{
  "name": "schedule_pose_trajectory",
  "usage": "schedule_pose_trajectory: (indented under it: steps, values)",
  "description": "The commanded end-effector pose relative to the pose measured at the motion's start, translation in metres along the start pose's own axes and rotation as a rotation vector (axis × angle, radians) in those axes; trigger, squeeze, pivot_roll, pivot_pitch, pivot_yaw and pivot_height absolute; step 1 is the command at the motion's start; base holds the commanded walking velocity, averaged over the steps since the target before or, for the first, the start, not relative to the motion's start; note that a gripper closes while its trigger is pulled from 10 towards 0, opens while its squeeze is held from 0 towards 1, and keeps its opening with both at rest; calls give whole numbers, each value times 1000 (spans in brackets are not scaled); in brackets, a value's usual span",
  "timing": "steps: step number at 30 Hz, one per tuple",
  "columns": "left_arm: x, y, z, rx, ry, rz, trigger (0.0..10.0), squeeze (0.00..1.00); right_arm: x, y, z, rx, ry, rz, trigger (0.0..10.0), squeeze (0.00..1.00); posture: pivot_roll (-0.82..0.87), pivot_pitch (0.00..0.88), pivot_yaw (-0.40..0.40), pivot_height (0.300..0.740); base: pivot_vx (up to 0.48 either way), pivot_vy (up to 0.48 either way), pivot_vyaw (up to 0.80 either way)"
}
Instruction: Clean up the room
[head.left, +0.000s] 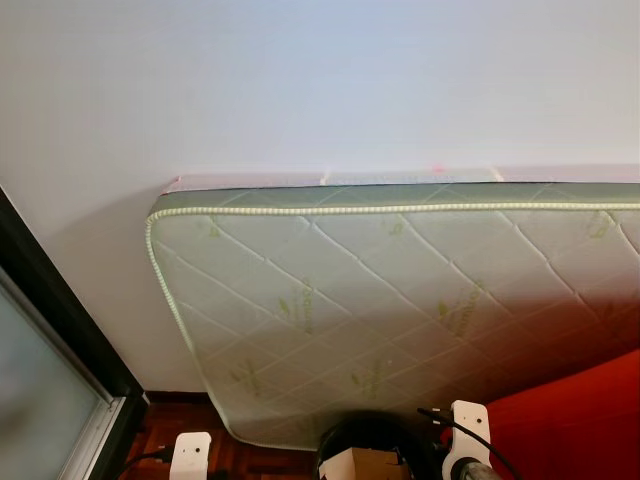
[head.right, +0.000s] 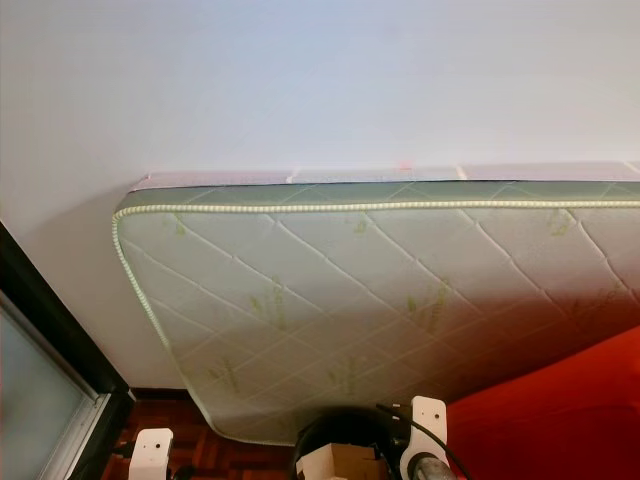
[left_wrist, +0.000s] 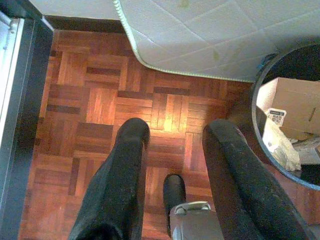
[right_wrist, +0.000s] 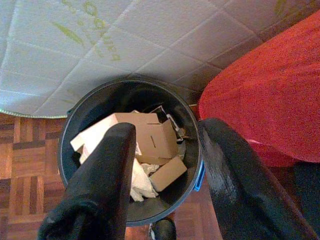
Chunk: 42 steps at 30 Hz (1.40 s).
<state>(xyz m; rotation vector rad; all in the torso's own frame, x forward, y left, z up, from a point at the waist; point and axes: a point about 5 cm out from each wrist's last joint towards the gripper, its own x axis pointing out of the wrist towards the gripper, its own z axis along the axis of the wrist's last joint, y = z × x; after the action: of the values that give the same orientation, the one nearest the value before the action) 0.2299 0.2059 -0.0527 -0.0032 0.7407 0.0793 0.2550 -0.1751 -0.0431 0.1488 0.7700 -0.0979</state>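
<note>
Hovering right above the bin (right_wrist: 131, 165), right hand (right_wrist: 165, 165) with fingers apart and empty, boxes (right_wrist: 145, 137) and paper already lying inside. Left hand (left_wrist: 175, 155), also spread and empty, hanging beside the bin over bare floor (left_wrist: 100, 100). Crowding the bin: mattress (head.left: 400, 300) behind, red cloth (right_wrist: 265, 90) alongside.

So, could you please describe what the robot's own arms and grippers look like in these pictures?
Each gripper has two long, thick black fingers with a rough, matte surface and rounded tips: the left gripper and the right gripper. In the head views, white bracket-like parts sit at the left arm and the right arm, which also carries a thin black cable and a silver cylindrical section.
</note>
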Motion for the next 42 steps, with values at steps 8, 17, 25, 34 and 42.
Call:
schedule_pose_trajectory:
  steps: [8,17,25,34,42]
  values:
    - [0,0,-2,-3,15,2,10000,0,1,2,4,-17,-10,24,10000,0,-19,0,20,726,-251,0,0]
    - [0,-1,-2,-2,16,1,10000,0,1,3,4,-21,-8,27,10000,0,-19,0,20,726,-261,0,0]
    - [0,-1,-3,-3,17,0,10000,0,1,3,4,-22,-5,27,10000,0,-20,0,19,726,-263,0,0]
    - [0,-1,-3,-3,17,1,10000,0,1,3,4,-25,-4,31,10000,0,-19,0,18,726,-263,0,0]
    - [0,-1,-3,-4,17,1,10000,0,1,3,4,-24,-6,32,10000,0,-21,0,17,726,-262,0,0]
